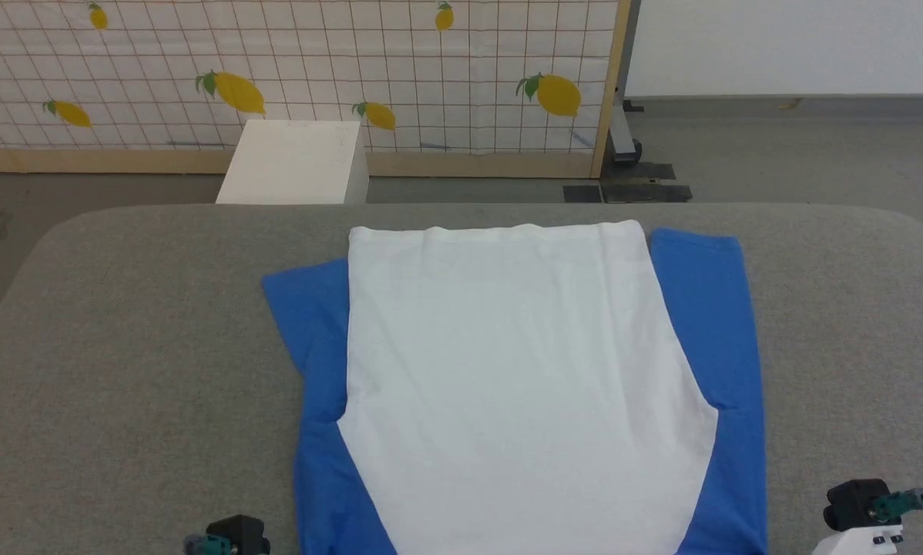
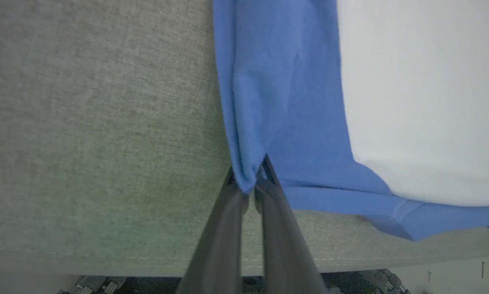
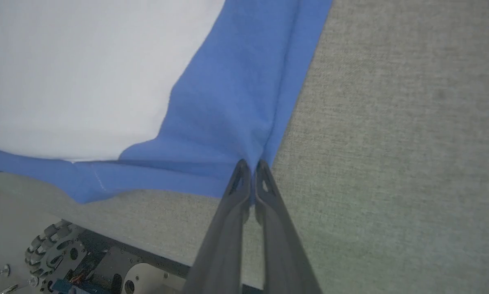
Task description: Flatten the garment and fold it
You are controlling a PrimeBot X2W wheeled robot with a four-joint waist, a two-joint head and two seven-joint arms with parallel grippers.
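Observation:
The garment [image 1: 515, 370], a white T-shirt with bright blue sleeves, lies spread flat on the grey table, hem at the far side, blue sleeves folded along both sides. In the left wrist view my left gripper [image 2: 250, 179] is shut on the blue corner of the garment [image 2: 277, 102] near the table's front edge. My right gripper [image 3: 250, 167] is likewise shut on the opposite blue corner of the garment [image 3: 228, 106]. The head view catches just the dark wrist parts of the left arm [image 1: 230, 537] and right arm [image 1: 866, 509] at the bottom corners.
The grey padded table [image 1: 122, 347] has free room on both sides of the shirt. A white box [image 1: 296, 162] stands on the floor behind it, before a lemon-print screen [image 1: 292, 69]. The robot's wheeled base [image 3: 56, 253] shows below the table's front edge.

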